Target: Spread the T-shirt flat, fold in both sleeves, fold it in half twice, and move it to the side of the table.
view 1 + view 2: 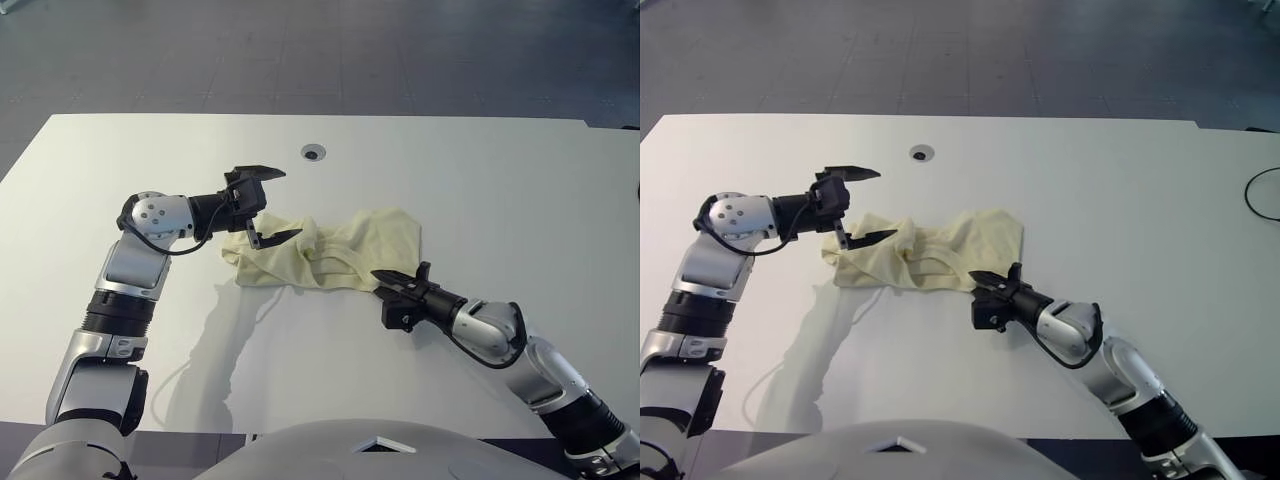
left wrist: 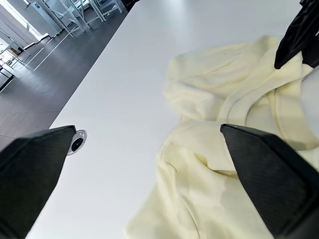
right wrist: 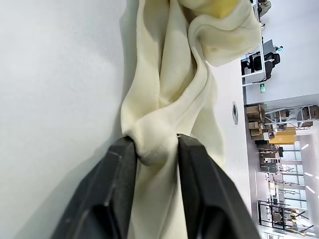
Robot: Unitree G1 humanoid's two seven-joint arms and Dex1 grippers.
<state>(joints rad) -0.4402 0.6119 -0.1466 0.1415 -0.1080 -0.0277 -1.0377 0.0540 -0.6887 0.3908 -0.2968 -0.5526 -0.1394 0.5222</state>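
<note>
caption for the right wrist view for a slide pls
Right tool shut on a bunched fold of the pale yellow T-shirt, which lies crumpled on the white table.

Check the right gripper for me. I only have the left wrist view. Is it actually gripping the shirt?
Observer: Yes. The right gripper is shut on a bunched fold of the T-shirt, at its near right corner.
Operator: Which end is my left arm over?
Observer: The left gripper is open over the shirt's left end.
Operator: Whole shirt flat?
Observer: No. It lies as a crumpled strip between the two grippers, mid-table.
</note>
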